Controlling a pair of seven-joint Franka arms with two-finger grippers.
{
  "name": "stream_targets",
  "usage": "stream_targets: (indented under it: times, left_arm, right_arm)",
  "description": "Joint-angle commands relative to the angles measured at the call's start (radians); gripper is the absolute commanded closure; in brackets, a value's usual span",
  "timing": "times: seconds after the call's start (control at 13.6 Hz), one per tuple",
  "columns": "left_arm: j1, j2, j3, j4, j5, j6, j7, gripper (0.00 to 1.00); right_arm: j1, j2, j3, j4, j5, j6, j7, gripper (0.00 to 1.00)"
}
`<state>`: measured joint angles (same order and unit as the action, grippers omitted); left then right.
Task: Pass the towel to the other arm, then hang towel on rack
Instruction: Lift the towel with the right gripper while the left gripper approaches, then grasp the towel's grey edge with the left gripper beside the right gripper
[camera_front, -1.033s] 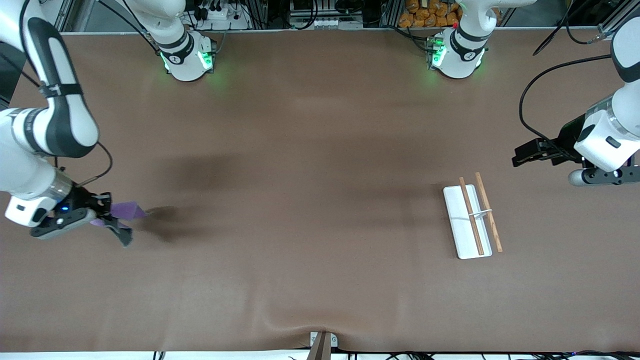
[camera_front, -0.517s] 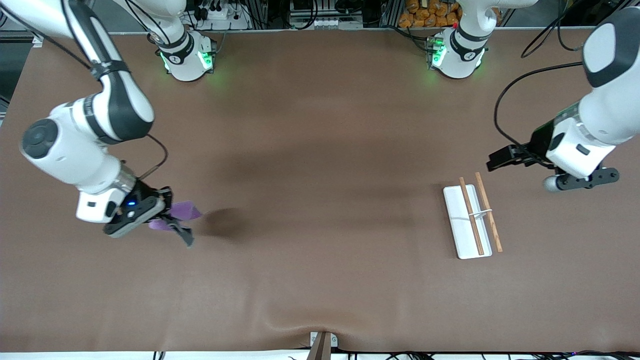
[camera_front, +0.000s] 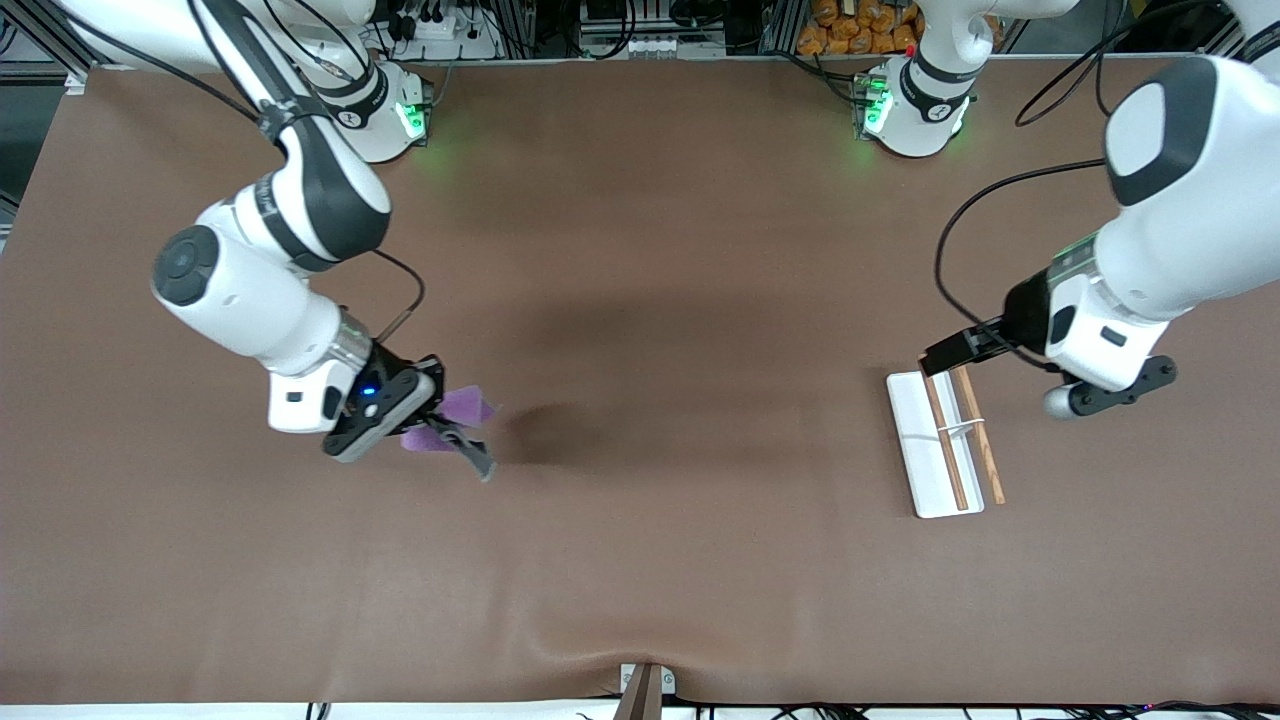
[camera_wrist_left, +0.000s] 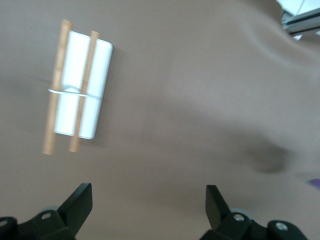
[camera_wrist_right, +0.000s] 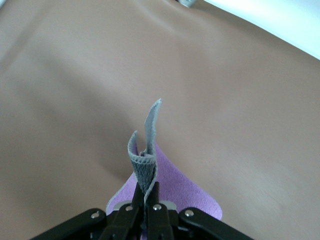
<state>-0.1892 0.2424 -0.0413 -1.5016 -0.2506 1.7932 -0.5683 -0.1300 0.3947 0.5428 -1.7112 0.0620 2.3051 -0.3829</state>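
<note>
The purple towel (camera_front: 458, 420) with a grey reverse (camera_wrist_right: 147, 150) hangs from my right gripper (camera_front: 440, 425), which is shut on it above the table toward the right arm's end. In the right wrist view the gripper (camera_wrist_right: 148, 196) pinches a grey fold, with purple cloth (camera_wrist_right: 185, 192) spread below. The rack (camera_front: 932, 445), a white tray with two brown rods (camera_front: 975, 420), lies toward the left arm's end and shows in the left wrist view (camera_wrist_left: 80, 87). My left gripper (camera_front: 945, 352) is open and empty in the air over the rack's end farther from the front camera; its fingers (camera_wrist_left: 80, 202) stand wide apart.
The brown table mat (camera_front: 640, 300) spreads between the two arms. A small metal bracket (camera_front: 645, 685) sits at the table edge nearest the front camera. Both arm bases (camera_front: 905, 100) stand along the edge farthest from the front camera.
My right gripper has carried the towel toward the table's middle. My left gripper has moved toward the rack and now hovers over its end.
</note>
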Motion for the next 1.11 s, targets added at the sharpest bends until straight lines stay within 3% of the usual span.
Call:
stream_targets:
  times: [0.0, 0.3, 0.44, 0.59, 1.03]
  left_arm:
    - [-0.027, 0.032, 0.004, 0.027, -0.084, 0.041, -0.123, 0.00]
    - [-0.096, 0.070, 0.004, 0.041, -0.119, 0.121, -0.287, 0.00]
    - [-0.119, 0.115, 0.004, 0.085, -0.165, 0.165, -0.372, 0.08]
    - [-0.147, 0.158, 0.004, 0.112, -0.214, 0.242, -0.482, 0.20]
    - [-0.217, 0.176, 0.004, 0.098, -0.242, 0.270, -0.701, 0.23]
  right_arm:
    - [0.082, 0.055, -0.003, 0.073, 0.010, 0.031, 0.009, 1.00]
    - [0.176, 0.076, -0.001, 0.107, 0.016, 0.051, 0.056, 1.00]
    - [0.225, 0.078, -0.001, 0.114, 0.027, 0.063, 0.056, 1.00]
    - [0.268, 0.076, -0.001, 0.120, 0.099, 0.080, 0.056, 1.00]
    - [0.316, 0.076, 0.000, 0.133, 0.317, 0.131, 0.059, 1.00]
